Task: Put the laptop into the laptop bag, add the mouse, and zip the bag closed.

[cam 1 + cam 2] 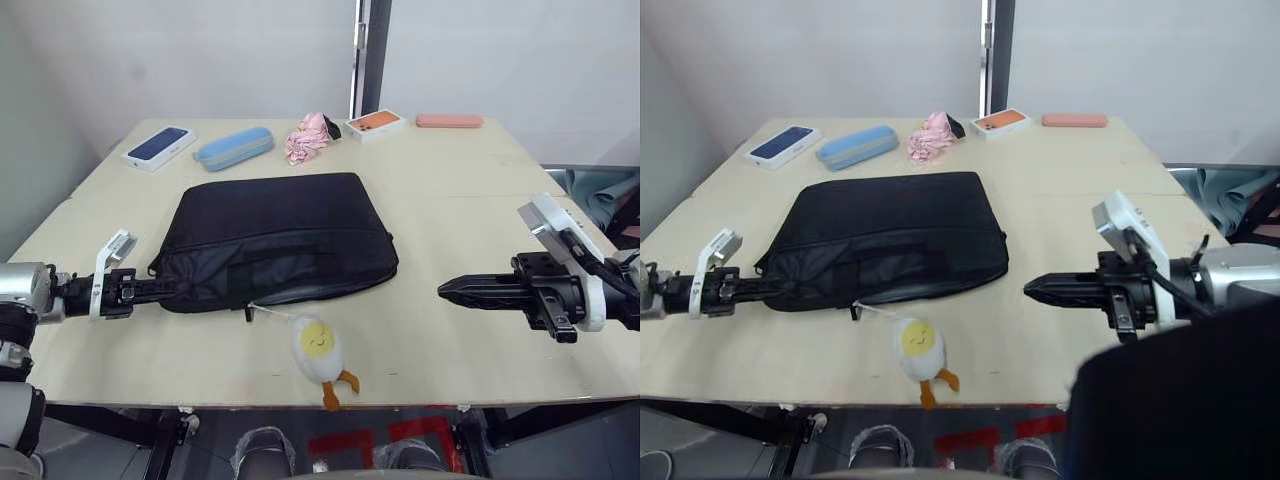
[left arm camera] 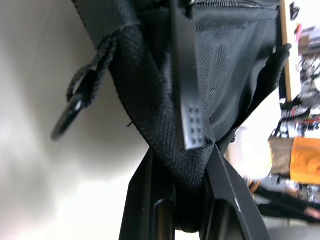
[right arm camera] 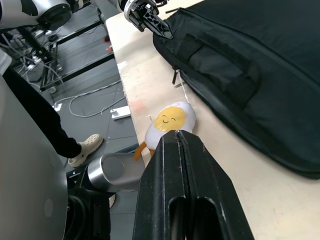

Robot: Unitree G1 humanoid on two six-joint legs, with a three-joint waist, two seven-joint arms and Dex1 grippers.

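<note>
Overhead view of the bench (image 1: 450,230). The laptop bag (image 1: 275,235), black fabric, lies flat at the bench's centre, its long edges running left to right. A yellow-and-white plush charm (image 1: 320,350) rests on the bench just near of the bag, joined to it by a thin cord. The left tool (image 1: 170,290) meets the bag's near-left corner; in the left wrist view its two fingers (image 2: 192,117) are pinched narrow on the bag's fabric. The right tool (image 1: 450,291) hovers right of the bag, apart from it, fingers pressed together and holding nothing, pointing left. Along the far edge, from left to right: a white box with a dark blue top (image 1: 159,147), a light-blue oblong case (image 1: 234,148), a crumpled pink cloth (image 1: 308,137), an orange-topped box (image 1: 375,124) and a flat pink case (image 1: 449,121).
</note>
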